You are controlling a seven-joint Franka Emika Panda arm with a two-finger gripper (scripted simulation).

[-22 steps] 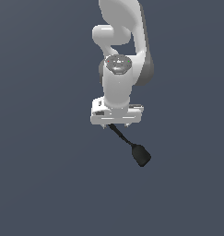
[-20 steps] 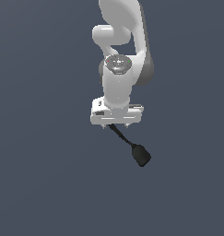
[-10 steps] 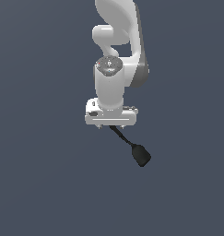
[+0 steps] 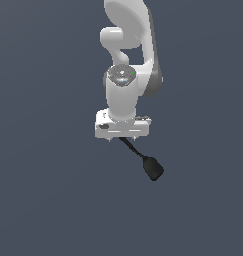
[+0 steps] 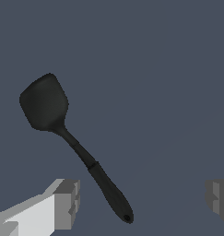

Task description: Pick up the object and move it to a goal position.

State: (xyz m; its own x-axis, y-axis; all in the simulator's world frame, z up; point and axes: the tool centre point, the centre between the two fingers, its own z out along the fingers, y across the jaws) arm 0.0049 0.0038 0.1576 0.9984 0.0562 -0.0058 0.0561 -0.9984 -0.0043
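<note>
Moved since earlier: mostly the arm [image 4: 127, 60] itself. Its wrist had turned a bit and the hand sat slightly differently over the scene, while the spatula hadn't budged from its spot in the exterior view.
Gripper state: the gripper [image 5: 143, 203] was spread wide, fingers well apart, nothing clamped. In the wrist view one finger [image 5: 67, 204] showed at one edge and the other was barely poking in at the far edge.
Spatula [image 5: 72, 143] position: lying flat on the dark floor [image 4: 43, 200], under the hand and partly inside the gap between the fingers.
Handle end: the handle's tip, the bit with the little hole, sat between the two fingers, much closer to the one that showed fully, but not touching it.
Head end: the flat rounded head pointed away from the fingers, well out past the hand.
Exterior view take: the spatula [image 4: 145, 162] stuck out from beneath the white hand [image 4: 123, 127] at a slant, toward the exterior view's right and lower down, with the top of the handle hidden by the hand.
Height of the hand: couldn't tell how far above the floor the fingertips were.
</note>
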